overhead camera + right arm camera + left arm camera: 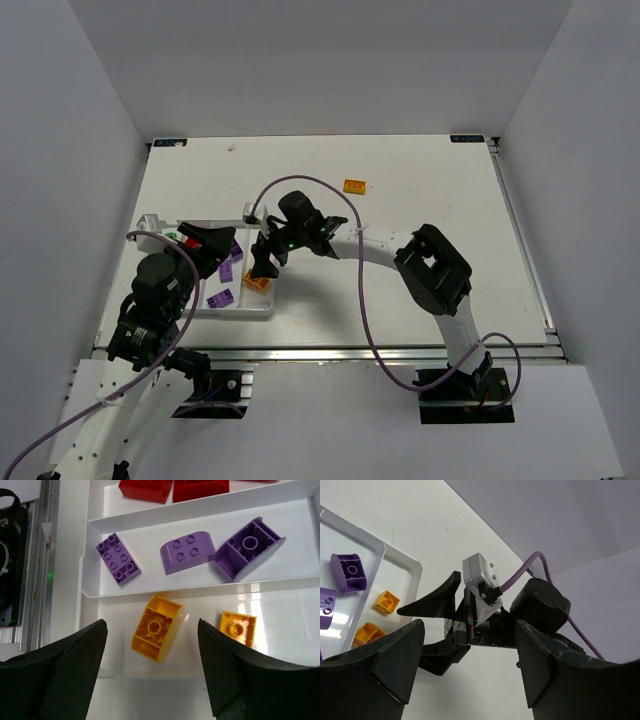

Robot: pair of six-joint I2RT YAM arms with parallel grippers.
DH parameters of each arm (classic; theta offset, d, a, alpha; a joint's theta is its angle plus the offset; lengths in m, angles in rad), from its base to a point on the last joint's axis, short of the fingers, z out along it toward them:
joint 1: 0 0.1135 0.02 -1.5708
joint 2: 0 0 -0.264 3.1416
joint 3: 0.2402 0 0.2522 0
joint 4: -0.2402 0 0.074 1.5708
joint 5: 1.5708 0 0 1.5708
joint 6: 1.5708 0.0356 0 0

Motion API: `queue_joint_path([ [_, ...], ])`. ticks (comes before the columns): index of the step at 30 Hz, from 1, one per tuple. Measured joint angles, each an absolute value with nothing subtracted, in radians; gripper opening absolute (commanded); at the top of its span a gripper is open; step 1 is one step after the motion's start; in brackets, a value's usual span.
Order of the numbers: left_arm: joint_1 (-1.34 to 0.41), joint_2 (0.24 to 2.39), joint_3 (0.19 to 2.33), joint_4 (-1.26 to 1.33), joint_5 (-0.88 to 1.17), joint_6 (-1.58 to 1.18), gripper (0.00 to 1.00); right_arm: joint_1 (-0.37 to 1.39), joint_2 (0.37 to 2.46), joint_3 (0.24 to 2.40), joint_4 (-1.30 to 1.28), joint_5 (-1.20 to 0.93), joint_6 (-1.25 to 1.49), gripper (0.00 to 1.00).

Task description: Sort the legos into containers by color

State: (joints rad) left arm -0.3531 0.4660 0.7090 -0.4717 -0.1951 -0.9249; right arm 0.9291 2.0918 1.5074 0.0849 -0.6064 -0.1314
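Observation:
The white tray [240, 314] lies at the left of the table, with long compartments. Its right compartment holds two yellow legos: a curved one lying upside down [156, 627] and a small square one [238, 626]. My right gripper [151, 632] hangs open just above the curved one, its fingers apart from it on either side. Three purple legos [187, 551] fill the neighbouring compartment, and red ones [146, 489] lie beyond. An orange lego [354, 185] sits alone on the table. My left gripper [207, 243] is open and empty over the tray's middle.
The two grippers are close together over the tray; the left wrist view shows the right gripper's fingers [432, 600] right in front of it. The right arm's purple cable [362, 300] loops across the table. White walls enclose the table.

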Motion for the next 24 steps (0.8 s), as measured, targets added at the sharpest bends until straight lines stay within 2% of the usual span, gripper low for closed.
queue_joint_path([
  [3,-0.353,0.484,0.710,-0.470,-0.195,-0.925,0.83,0.913,2.092,1.522,0.065,-0.585,-0.136,0.72],
  [5,-0.353,0.495,0.710,-0.470,-0.195,-0.925,0.83,0.885,2.092,1.540,0.051,-0.559,-0.142,0.61],
  [7,-0.353,0.501,0.710,-0.470,-0.195,-0.925,0.83,0.841,2.092,1.559,0.033,-0.527,-0.153,0.60],
  [10,-0.353,0.499,0.709,-0.463,-0.194,-0.929,0.83,0.742,2.092,1.609,-0.041,-0.463,-0.194,0.70],
  [11,-0.353,0.498,0.707,-0.456,-0.194,-0.930,0.83,0.706,2.092,1.628,-0.065,-0.439,-0.218,0.79],
  [14,-0.354,0.496,0.695,-0.434,-0.189,-0.936,0.83,0.601,2.119,1.723,-0.152,-0.329,-0.349,0.88],
  [18,-0.354,0.517,0.694,-0.420,-0.176,-0.936,0.83,0.497,2.201,1.850,-0.257,-0.230,-0.524,0.90],
  [24,-0.354,0.578,0.694,-0.388,-0.152,-0.934,0.83,0.383,2.384,2.077,-0.466,-0.255,-0.723,0.89],
])
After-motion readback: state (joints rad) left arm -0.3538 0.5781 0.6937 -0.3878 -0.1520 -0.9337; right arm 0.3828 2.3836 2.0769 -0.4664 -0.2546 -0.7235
